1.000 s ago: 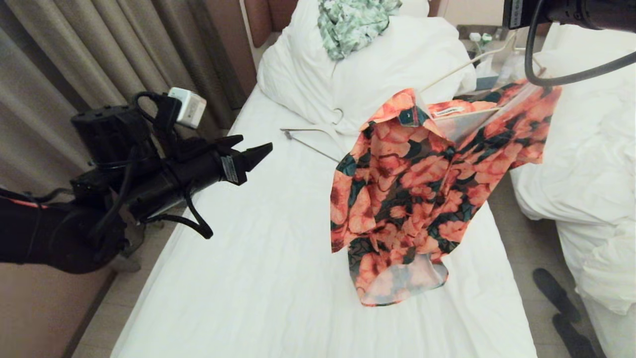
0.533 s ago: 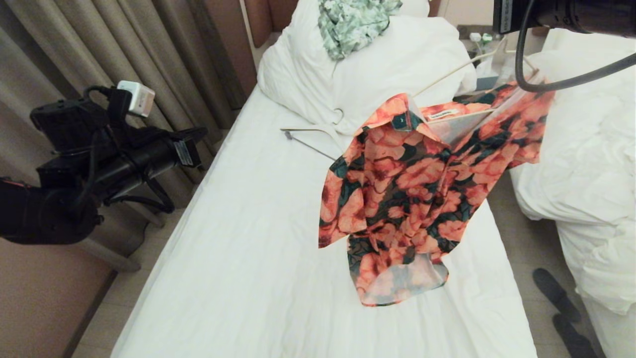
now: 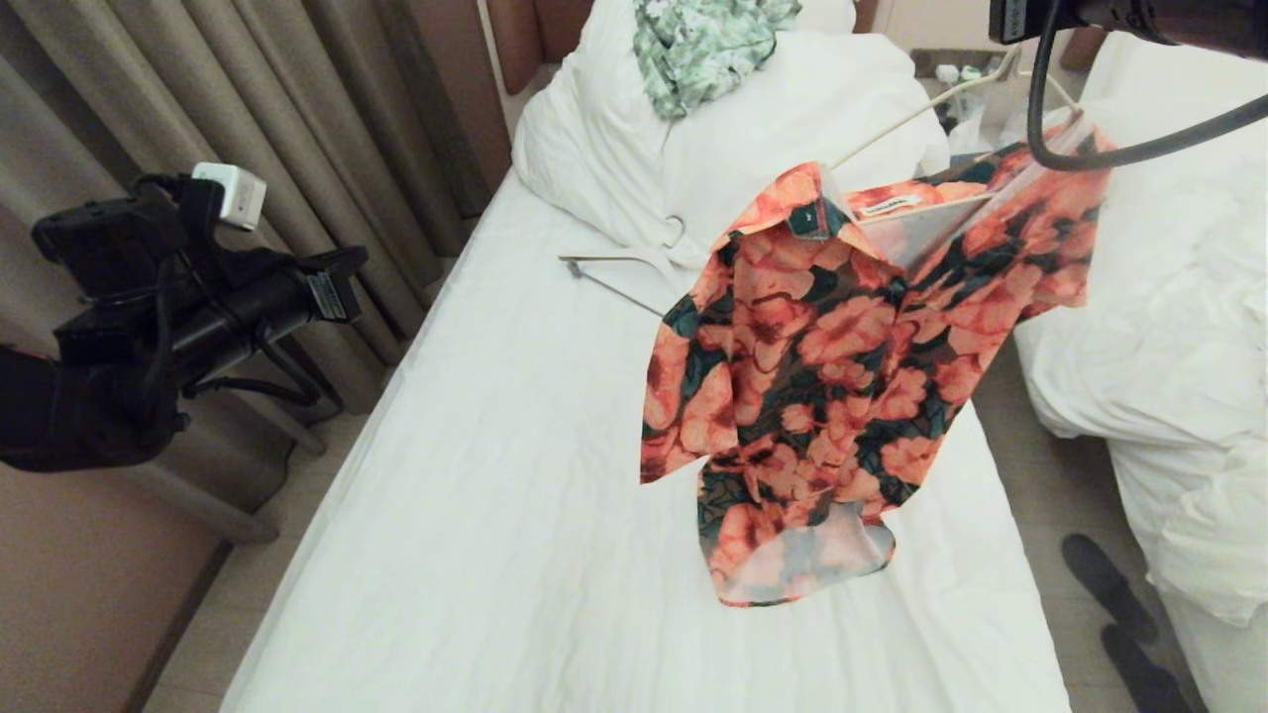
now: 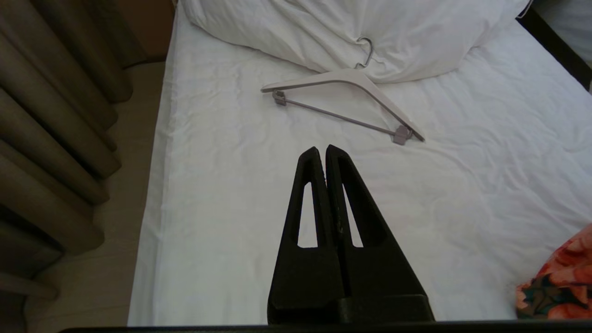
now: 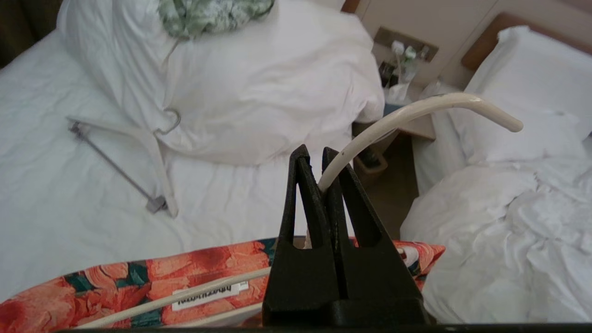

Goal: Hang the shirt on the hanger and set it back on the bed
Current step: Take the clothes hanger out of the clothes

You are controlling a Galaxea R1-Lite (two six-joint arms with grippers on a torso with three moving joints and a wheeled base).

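Observation:
The flowered shirt (image 3: 842, 376) hangs in the air over the right side of the bed (image 3: 475, 515), draped on the thin cream hanger (image 3: 897, 121). The hanger's wire runs through the collar past the neck label (image 5: 185, 296). My right gripper (image 5: 316, 155) is raised at the upper right and is shut on the neck of the hanger's curved hook (image 5: 416, 111). My left gripper (image 3: 349, 265) is shut and empty. It is off the bed's left edge by the curtains, well clear of the shirt. Its closed fingers (image 4: 321, 150) point over the sheet (image 4: 462, 175).
A thicker white hanger with a grey bar (image 3: 634, 272) lies on the sheet below the pillow heap (image 3: 792, 129). A green-and-white cloth (image 3: 703, 45) sits on that heap. Curtains (image 3: 248, 119) stand at the left. A second bed with rumpled duvet (image 3: 1169, 347) and dark slippers (image 3: 1109, 594) are on the right.
My left arm has drawn back to the left, from over the bed towards the curtains, and its jaws have closed. The shirt has lifted slightly and swung a little on the hanger.

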